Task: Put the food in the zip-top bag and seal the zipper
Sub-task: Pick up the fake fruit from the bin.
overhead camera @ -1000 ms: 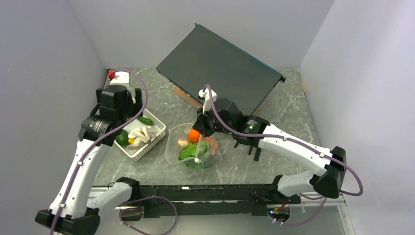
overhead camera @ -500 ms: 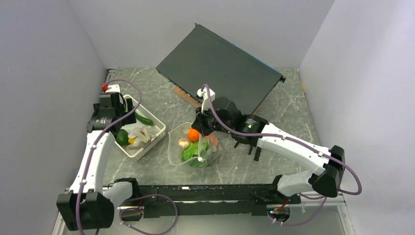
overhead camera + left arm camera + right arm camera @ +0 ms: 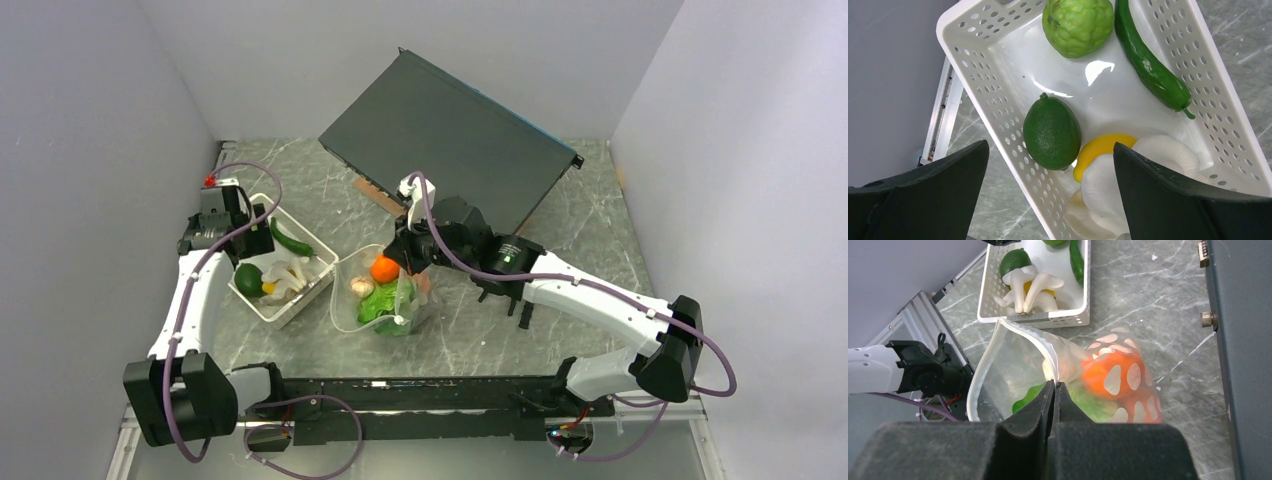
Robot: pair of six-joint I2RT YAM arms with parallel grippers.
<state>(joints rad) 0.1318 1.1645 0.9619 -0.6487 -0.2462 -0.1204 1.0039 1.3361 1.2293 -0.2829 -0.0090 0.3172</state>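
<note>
The white perforated basket (image 3: 998, 115) is holding the unbagged food, and the left gripper (image 3: 1050, 146) is hovering over its avocado (image 3: 1052, 132), jaws spread wide for a pick. Just beside it the zip-top bag (image 3: 1013, 360) is lying with orange (image 3: 1108, 375) and lettuce (image 3: 1088, 407) inside. Its mouth is gaping because the right gripper (image 3: 1054, 385), fingers clamped together, is pinching the rim, seemingly at the zipper (image 3: 1043, 347).

Left gripper (image 3: 1050, 150) spread; right gripper (image 3: 1054, 385) closed.
</note>
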